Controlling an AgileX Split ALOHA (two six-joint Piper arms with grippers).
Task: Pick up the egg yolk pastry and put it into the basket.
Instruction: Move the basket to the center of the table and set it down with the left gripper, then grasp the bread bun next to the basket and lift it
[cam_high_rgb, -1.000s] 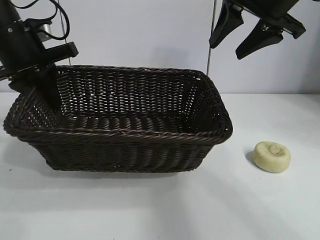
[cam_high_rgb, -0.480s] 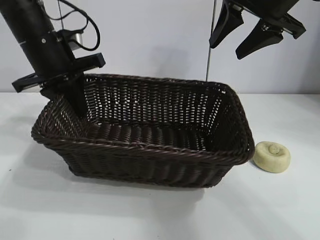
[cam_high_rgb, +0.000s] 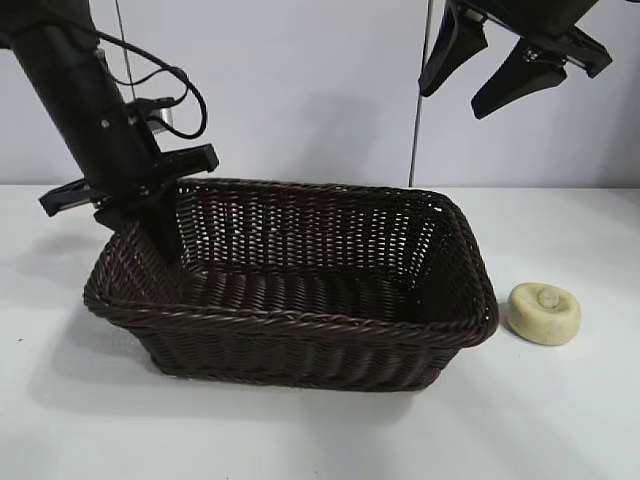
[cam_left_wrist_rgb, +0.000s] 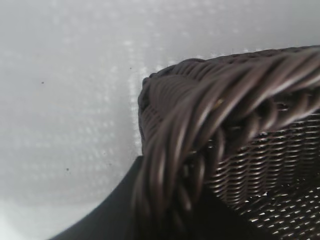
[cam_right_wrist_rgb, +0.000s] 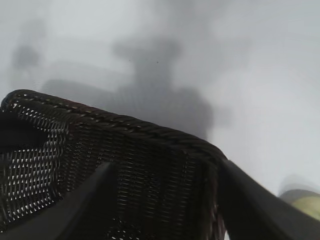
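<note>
Gripping one basket (cam_high_rgb: 300, 330) rim – left tool (cam_high_rgb: 150, 225); right tool (cam_high_rgb: 500, 70) spread; one egg yolk pastry (cam_high_rgb: 544, 312) outside.

Our left arm (cam_high_rgb: 85, 110) is a matte black column, round in section, with a flat black crossbar beneath it; thin black cables (cam_high_rgb: 165, 95) loop off its side beside a small grey fitting; its claw (cam_high_rgb: 150, 235) ends in dark, tapered fingers; our right claw (cam_high_rgb: 505, 65) is black too, its two fingers (cam_high_rgb: 445, 55) long, wedge-shaped and pointed, hung from a blocky black mount; we see small screws but no markings
</note>
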